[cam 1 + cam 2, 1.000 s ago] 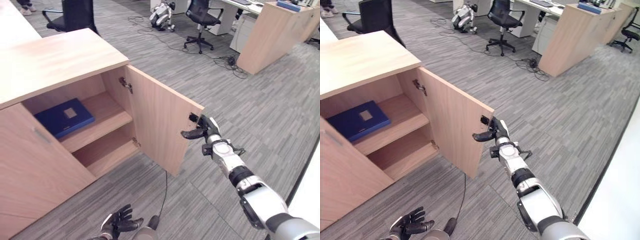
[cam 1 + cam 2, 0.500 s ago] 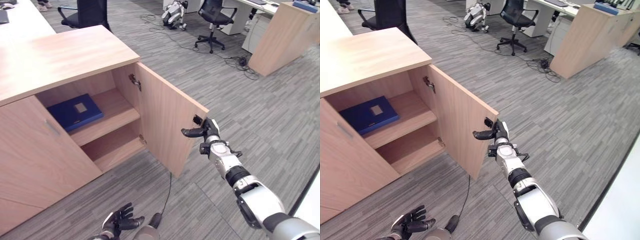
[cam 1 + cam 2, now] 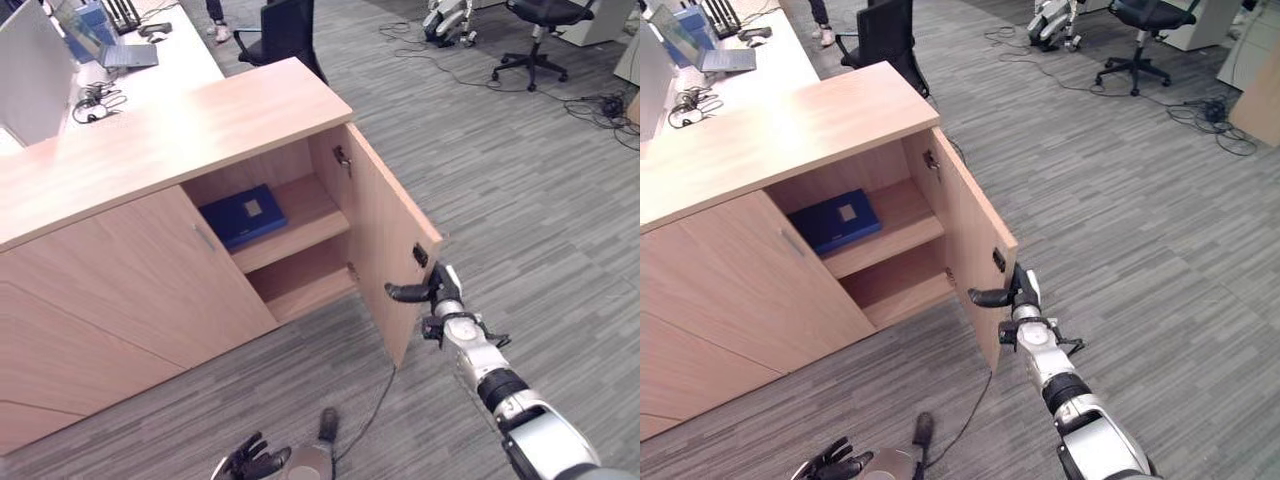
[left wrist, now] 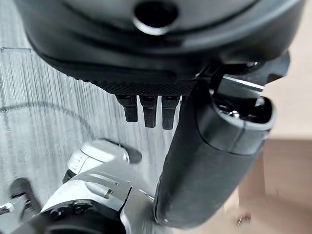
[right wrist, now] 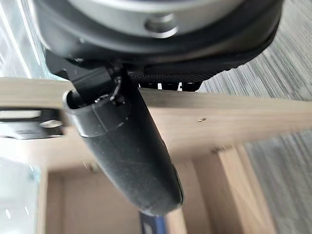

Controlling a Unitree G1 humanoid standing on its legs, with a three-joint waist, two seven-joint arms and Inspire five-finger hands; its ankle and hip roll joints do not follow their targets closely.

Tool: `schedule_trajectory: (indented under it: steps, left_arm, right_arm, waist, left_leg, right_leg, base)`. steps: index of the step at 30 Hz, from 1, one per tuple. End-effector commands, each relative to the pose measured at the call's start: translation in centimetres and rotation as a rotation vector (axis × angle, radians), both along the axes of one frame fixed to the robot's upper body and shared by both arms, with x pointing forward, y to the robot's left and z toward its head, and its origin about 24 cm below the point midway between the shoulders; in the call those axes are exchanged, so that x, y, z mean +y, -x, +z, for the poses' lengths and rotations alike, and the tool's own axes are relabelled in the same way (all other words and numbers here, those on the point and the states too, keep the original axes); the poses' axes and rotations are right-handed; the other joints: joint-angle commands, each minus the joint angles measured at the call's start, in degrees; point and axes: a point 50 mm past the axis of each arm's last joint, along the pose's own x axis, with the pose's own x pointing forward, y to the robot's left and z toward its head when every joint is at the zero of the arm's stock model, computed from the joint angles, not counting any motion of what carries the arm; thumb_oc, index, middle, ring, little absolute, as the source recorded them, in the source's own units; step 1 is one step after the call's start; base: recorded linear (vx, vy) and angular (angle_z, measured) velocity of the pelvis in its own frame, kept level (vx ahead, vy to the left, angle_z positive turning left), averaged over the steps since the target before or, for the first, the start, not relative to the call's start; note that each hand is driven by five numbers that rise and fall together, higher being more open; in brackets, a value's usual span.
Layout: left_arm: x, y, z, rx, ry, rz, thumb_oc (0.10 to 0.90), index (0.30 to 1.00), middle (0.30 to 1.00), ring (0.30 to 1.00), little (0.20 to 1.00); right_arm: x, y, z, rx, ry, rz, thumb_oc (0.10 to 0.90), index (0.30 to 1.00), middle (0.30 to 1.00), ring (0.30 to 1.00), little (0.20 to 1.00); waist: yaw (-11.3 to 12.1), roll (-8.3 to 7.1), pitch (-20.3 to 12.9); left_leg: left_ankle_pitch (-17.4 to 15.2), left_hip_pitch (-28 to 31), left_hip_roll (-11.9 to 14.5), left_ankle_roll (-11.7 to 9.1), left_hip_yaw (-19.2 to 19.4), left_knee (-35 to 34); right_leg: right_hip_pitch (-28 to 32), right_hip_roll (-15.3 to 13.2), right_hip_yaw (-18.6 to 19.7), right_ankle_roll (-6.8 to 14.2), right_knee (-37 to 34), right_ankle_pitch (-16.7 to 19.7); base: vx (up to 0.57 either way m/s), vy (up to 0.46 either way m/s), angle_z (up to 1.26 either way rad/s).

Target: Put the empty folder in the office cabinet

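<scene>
The blue folder (image 3: 243,215) lies flat on the top shelf of the cabinet (image 3: 170,130), same as before. The door (image 3: 390,250) is now swung further round, so less of its inside shows than a second ago. The right hand (image 3: 432,293) is at the door's outer edge with its thumb out; I cannot tell how its fingers are. The left hand (image 3: 248,462) hangs low over the floor (image 3: 520,180), fingers loose and apart, holding nothing. The whole view has turned too, and a desk (image 3: 150,60) shows behind the cabinet.

Folder (image 3: 242,215) on cabinet's upper shelf (image 3: 310,210)
</scene>
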Motion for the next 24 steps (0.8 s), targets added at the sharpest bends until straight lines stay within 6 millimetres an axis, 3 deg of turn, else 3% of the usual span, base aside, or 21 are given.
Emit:
schedule_trajectory:
  steps: [1,3,4,5,7,9,10,12,13,15,16,17,18,19,20,21,24]
  left_arm:
    - [1.2,-2.6,1.4,-0.106,-0.052,-0.09,0.8,0.9,0.9,0.9,0.9]
    - [1.3,-2.5,1.3,-0.095,-0.054,-0.103,0.8,0.9,0.9,0.9,0.9]
    - [1.0,-2.8,1.4,-0.092,-0.069,-0.17,0.8,0.9,0.9,0.9,0.9]
    - [1.0,-2.8,1.4,-0.092,-0.069,-0.17,0.8,0.9,0.9,0.9,0.9]
    - [1.5,-3.6,1.8,-0.098,-0.114,-0.227,0.8,0.9,0.9,0.9,0.9]
    - [1.7,-4.2,2.1,-0.116,-0.136,-0.256,0.8,0.9,0.9,0.9,0.9]
    - [1.8,-4.3,2.2,-0.121,-0.144,-0.264,0.8,0.9,0.9,0.9,0.9]
    - [2.2,-4.4,2.4,-0.128,-0.16,-0.262,0.8,0.9,0.9,0.9,0.9]
    - [2.7,-4.7,2.7,-0.136,-0.172,-0.253,0.8,0.9,0.9,0.9,0.9]
    - [2.6,-5.3,2.9,-0.155,-0.177,-0.248,0.8,0.9,0.9,0.9,0.9]
    - [2.6,-5.3,2.9,-0.155,-0.178,-0.248,0.8,0.9,0.9,0.9,0.9]
    - [2.5,-5.6,2.9,-0.16,-0.179,-0.258,0.8,0.9,0.9,0.9,0.9]
    - [2.4,-5.9,3.0,-0.17,-0.182,-0.266,0.8,0.9,0.9,0.9,0.9]
    - [2.3,-6.1,2.9,-0.166,-0.187,-0.288,0.8,0.9,0.9,0.9,0.9]
    - [2.3,-6.1,2.9,-0.166,-0.187,-0.288,0.8,0.9,0.9,0.9,0.9]
    - [2.5,-6.2,2.8,-0.148,-0.201,-0.312,0.8,0.9,0.9,0.9,0.9]
    - [2.2,-6.2,2.6,-0.149,-0.196,-0.324,0.8,0.9,0.9,0.9,0.9]
  right_arm:
    - [6.6,-2.4,5.9,-0.245,-0.088,0.247,0.8,0.9,0.9,0.9,0.9]
    - [6.0,-1.9,5.3,-0.235,-0.088,0.234,0.8,0.9,0.9,0.9,0.9]
    - [5.6,-1.4,4.7,-0.218,-0.083,0.233,0.8,0.9,0.9,0.9,0.9]
    - [5.6,-1.4,4.7,-0.218,-0.083,0.233,0.8,0.9,0.9,0.9,0.9]
    - [7.4,-0.8,4.7,-0.222,-0.135,0.275,0.8,0.9,0.9,0.9,0.9]
    - [9.3,-0.5,5.0,-0.226,-0.175,0.329,0.8,0.9,0.9,0.9,0.9]
    - [10.3,-0.4,5.3,-0.237,-0.187,0.36,0.8,0.9,0.9,0.9,0.9]
    - [11.5,-0.2,5.8,-0.252,-0.2,0.403,0.8,0.9,0.9,0.9,0.9]
    - [12.3,0.1,6.1,-0.264,-0.214,0.43,0.8,0.9,0.9,0.9,0.9]
    - [14.8,0.7,7.0,-0.292,-0.248,0.506,0.8,0.9,0.9,0.9,0.9]
    - [14.8,0.7,7.0,-0.293,-0.248,0.506,0.8,0.9,0.9,0.9,0.9]
    - [16.0,0.8,7.9,-0.319,-0.263,0.553,0.8,0.9,0.9,0.9,0.9]
    - [17.3,1.1,9.2,-0.363,-0.273,0.613,0.8,0.9,0.9,0.9,0.9]
    - [19.5,1.9,12.3,-0.476,-0.271,0.757,0.8,0.9,0.9,0.9,0.9]
    - [19.5,1.8,12.3,-0.476,-0.271,0.757,0.8,0.9,0.9,0.9,0.9]
    - [20.4,2.7,14.3,-0.539,-0.312,0.852,0.8,0.9,0.9,0.9,0.9]
    - [20.6,3.4,14.4,-0.525,-0.36,0.921,0.8,0.9,0.9,0.9,0.9]
  waist:
    - [1.44,-1.39,-1.77]
    - [0.6,-1.67,-2.16]
    - [-0.18,-2.07,-3.04]
    - [-0.22,-2.1,-3.05]
    - [0.6,-3.47,-2.73]
    - [0.63,-3.91,-2.21]
    - [0.66,-3.77,-2.06]
    - [0.84,-3.56,-1.91]
    - [0.75,-3.43,-1.75]
    - [1.25,-2.65,-1.47]
    - [1.25,-2.65,-1.48]
    - [1.5,-2.56,-1.4]
    - [1.79,-2.57,-1.25]
    - [2.39,-3.36,-1.08]
    - [2.36,-3.32,-1.05]
    - [2.43,-4.22,-0.97]
    - [2.14,-4.87,-0.88]
  left_leg:
    - [-2.34,7.84,4.58,-0.21,-1.03,-2.7]
    - [-1.99,8.18,5.04,-0.14,-0.1,-3.44]
    - [-2.88,8.75,3.7,0.73,1.15,-5.48]
    - [-2.87,8.74,3.66,0.75,1.11,-5.49]
    - [-6.03,9.99,-1.31,4.27,-0.34,-6.22]
    - [-6.9,11.0,-3.91,6.0,-0.81,-7.37]
    - [-7.4,11.44,-4.92,6.87,-1.04,-7.53]
    - [-7.58,11.66,-5.45,7.41,-1.65,-7.52]
    - [-7.46,11.6,-5.79,7.9,-2.96,-7.52]
    - [-5.98,10.4,-7.37,8.93,-8.47,-7.17]
    - [-6.01,10.39,-7.34,8.91,-8.47,-7.16]
    - [-5.88,10.02,-8.16,9.08,-10.77,-6.75]
    - [-5.93,9.64,-8.8,8.95,-12.77,-6.25]
    - [-6.24,9.39,-10.4,8.43,-16.78,-5.2]
    - [-6.25,9.42,-10.36,8.41,-16.83,-5.19]
    - [-6.53,9.83,-11.8,8.22,-19.75,-4.76]
    - [-6.94,10.41,-13.14,7.9,-22.5,-4.26]
  right_leg:
    - [-3.61,-4.61,3.97,4.97,5.12,-1.41]
    - [-3.6,-5.6,2.35,5.35,6.32,-1.41]
    - [-3.48,-7.51,0.19,6.48,8.33,-0.54]
    - [-3.48,-7.56,0.16,6.51,8.36,-0.54]
    - [-4.01,-14.24,-1.25,9.24,17.76,2.07]
    - [-4.74,-18.21,-1.66,11.45,23.67,6.25]
    - [-4.74,-19.91,-1.61,12.18,26.38,8.22]
    - [-5.34,-20.56,-0.8,12.48,29.24,9.68]
    - [-6.75,-19.65,1.85,12.48,31.53,9.81]
    - [-10.48,-13.07,9.04,10.9,29.89,5.56]
    - [-10.49,-13.04,9.03,10.89,29.89,5.54]
    - [-11.3,-10.34,11.1,10.04,28.53,2.88]
    - [-11.81,-8.01,12.18,9.0,26.73,0.7]
    - [-13.05,-4.27,14.42,6.86,21.34,-1.29]
    - [-12.95,-4.2,14.37,6.84,21.24,-1.26]
    - [-14.08,-2.43,15.78,6.14,16.88,-0.49]
    - [-13.26,-2.15,16.2,6.3,13.2,0.45]
  base:
    - [-0.1,0.23,0.69]
    - [-0.1,0.277,0.95]
    - [-0.06,0.233,1.71]
    - [-0.05,0.489,1.77]
    - [-0.01,0.545,1.02]
    - [-0.02,0.396,0.93]
    - [-0.01,0.224,1.25]
    - [0.02,0.185,0.78]
    - [-0.01,0.286,0.56]
    - [-0.03,0.189,0.87]
    - [0.01,0.052,1.14]
    - [0.03,0.021,1.22]
    - [0.1,0.01,1.19]
    - [0.08,-0.013,0.96]
    - [0.14,-0.045,1.44]
    - [0.11,-0.038,1.49]
    - [0.08,-0.031,1.61]
